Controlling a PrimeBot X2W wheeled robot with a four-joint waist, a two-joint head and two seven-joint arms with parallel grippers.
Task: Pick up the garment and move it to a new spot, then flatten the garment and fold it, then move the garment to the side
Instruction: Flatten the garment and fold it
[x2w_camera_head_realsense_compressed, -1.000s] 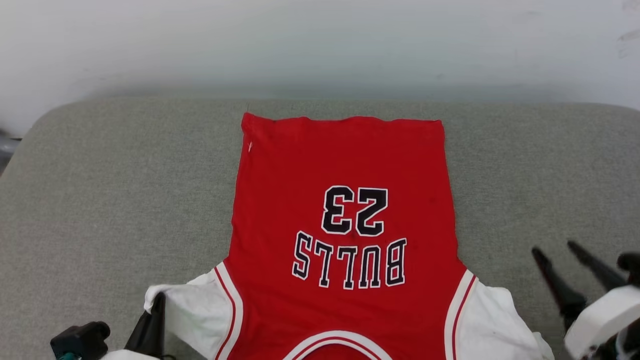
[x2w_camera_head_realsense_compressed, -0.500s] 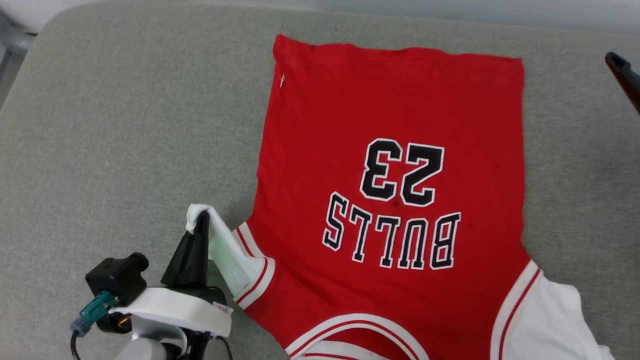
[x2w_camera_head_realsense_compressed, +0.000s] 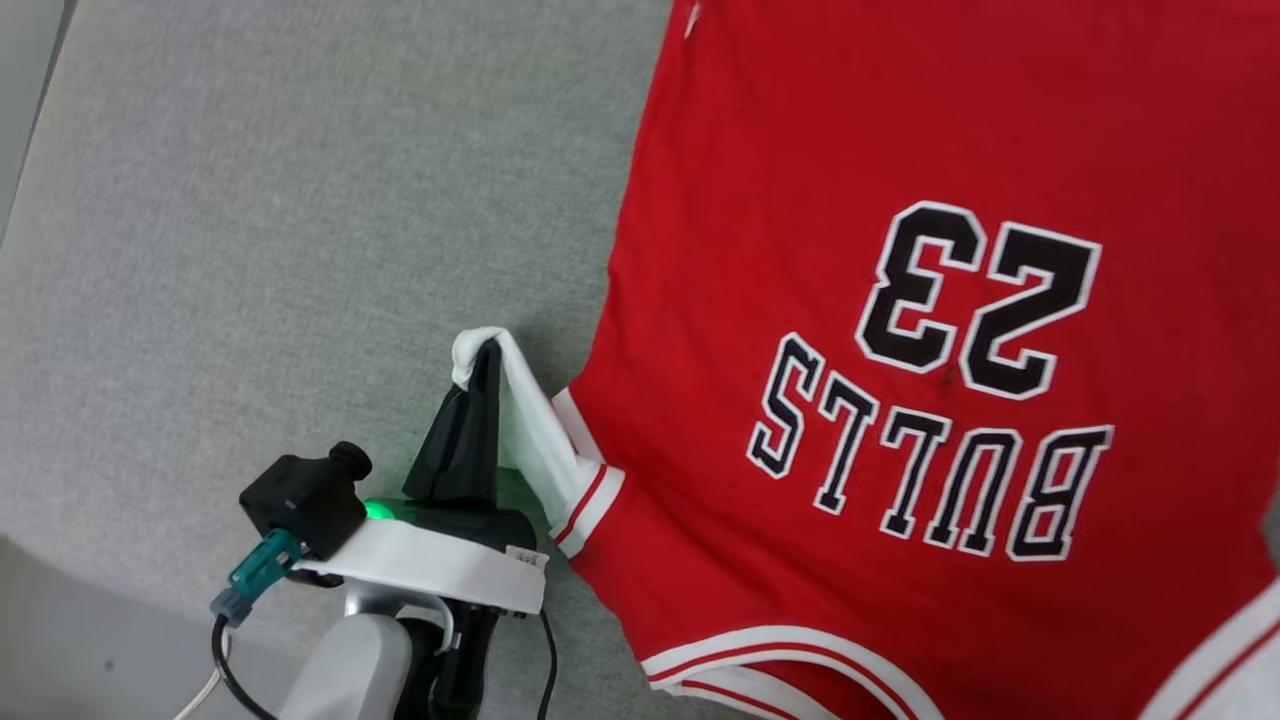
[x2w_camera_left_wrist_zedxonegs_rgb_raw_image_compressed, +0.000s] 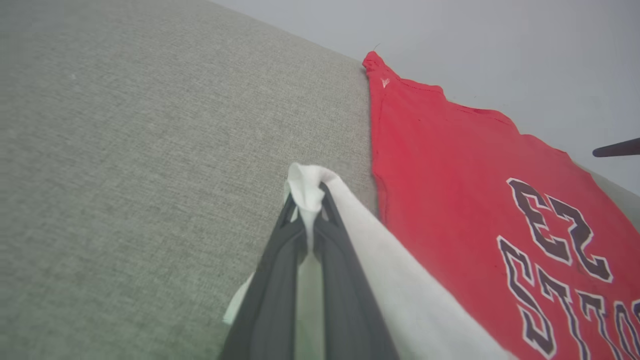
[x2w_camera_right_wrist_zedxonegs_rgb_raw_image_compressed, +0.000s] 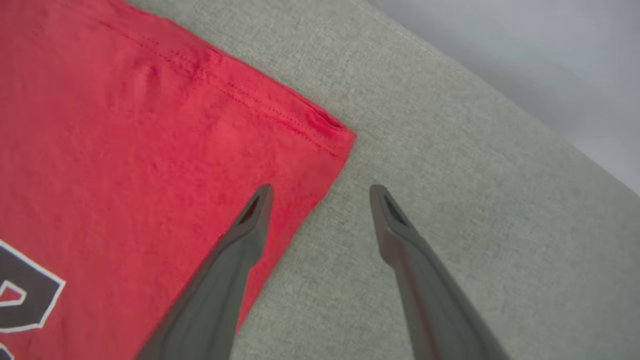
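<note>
Garment (x2w_camera_head_realsense_compressed: 900, 150): soft, light, limp. Clenched on white sleeve (x2w_camera_head_realsense_compressed: 535, 440) with left fingers (x2w_camera_head_realsense_compressed: 465, 440); open with right fingers (x2w_camera_right_wrist_zedxonegs_rgb_raw_image_compressed: 245, 235) near far right hem corner (x2w_camera_right_wrist_zedxonegs_rgb_raw_image_compressed: 325, 135), a sound pinch point.

Soft, even light keeps the colours bright, and the garment (x2w_camera_head_realsense_compressed: 900, 150) reads a clean red. Just right of the left pincer (x2w_camera_head_realsense_compressed: 487, 352) a faint shadow lies on the counter (x2w_camera_head_realsense_compressed: 250, 200), and a green lamp (x2w_camera_head_realsense_compressed: 378, 510) glows at the pincer's base. In the left wrist view the near fingers (x2w_camera_left_wrist_zedxonegs_rgb_raw_image_compressed: 272, 300) are blurred and hazy. The right pincer (x2w_camera_right_wrist_zedxonegs_rgb_raw_image_compressed: 320, 192) softens toward the bottom edge, while the hem stitching (x2w_camera_right_wrist_zedxonegs_rgb_raw_image_compressed: 260, 107) is sharp.
</note>
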